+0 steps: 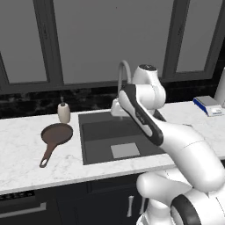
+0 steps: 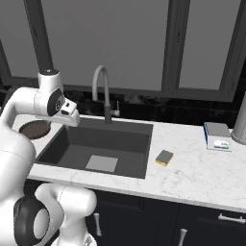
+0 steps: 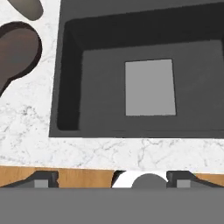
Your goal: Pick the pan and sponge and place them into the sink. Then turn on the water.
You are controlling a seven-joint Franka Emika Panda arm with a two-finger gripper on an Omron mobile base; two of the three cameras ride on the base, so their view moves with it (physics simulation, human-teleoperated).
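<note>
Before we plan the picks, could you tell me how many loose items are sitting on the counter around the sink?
4: the pan and soap bottle left of the sink; the sponge and blue-and-white box to its right. The arm may hide others.

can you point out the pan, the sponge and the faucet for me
pan [image 1: 57,133], left base view, on the round dark inside of its bowl
sponge [image 2: 165,157], right base view, on its grey-green top face
faucet [image 2: 98,77], right base view, on the arch of its grey neck
</note>
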